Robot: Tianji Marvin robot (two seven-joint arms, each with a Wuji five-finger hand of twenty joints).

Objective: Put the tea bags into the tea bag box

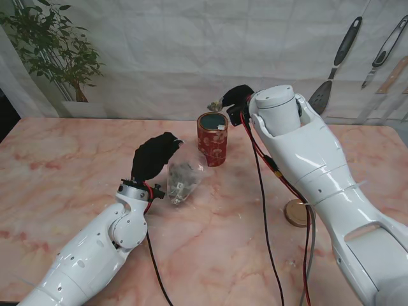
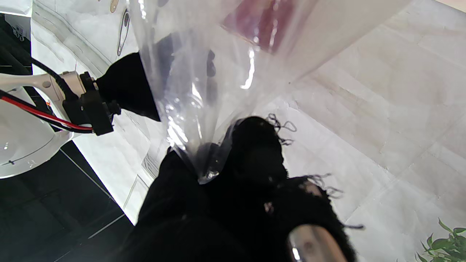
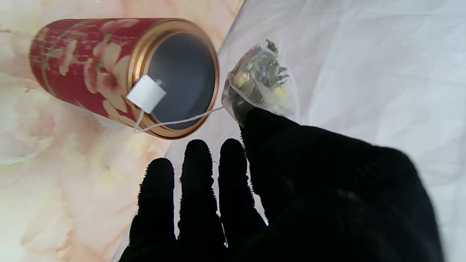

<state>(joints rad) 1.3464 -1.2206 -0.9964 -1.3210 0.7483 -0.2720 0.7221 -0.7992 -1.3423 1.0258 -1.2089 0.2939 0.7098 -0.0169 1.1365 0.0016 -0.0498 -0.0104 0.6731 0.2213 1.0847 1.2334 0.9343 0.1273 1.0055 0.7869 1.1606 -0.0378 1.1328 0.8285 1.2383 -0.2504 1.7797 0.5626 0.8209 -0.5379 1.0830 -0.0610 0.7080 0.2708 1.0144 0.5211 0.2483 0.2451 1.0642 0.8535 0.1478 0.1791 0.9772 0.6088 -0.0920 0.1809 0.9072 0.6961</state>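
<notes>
A red flowered tea tin [image 1: 213,138] stands open on the marble table [image 1: 57,185], also seen in the right wrist view as the tin [image 3: 109,69]. My right hand [image 1: 236,97], in a black glove, hovers just behind and above the tin's mouth, pinching a pyramid tea bag [image 3: 260,82]. The bag's string runs to a white tag [image 3: 146,94] hanging over the tin's rim. My left hand [image 1: 153,158] is shut on the top of a clear plastic bag [image 1: 182,180] holding more tea bags. The plastic bag [image 2: 204,83] is bunched between the left fingers [image 2: 255,153].
A round gold lid [image 1: 298,212] lies on the table to the right, beside my right arm. A potted plant [image 1: 54,48] stands at the back left. Kitchen utensils [image 1: 338,64] hang on the back wall to the right.
</notes>
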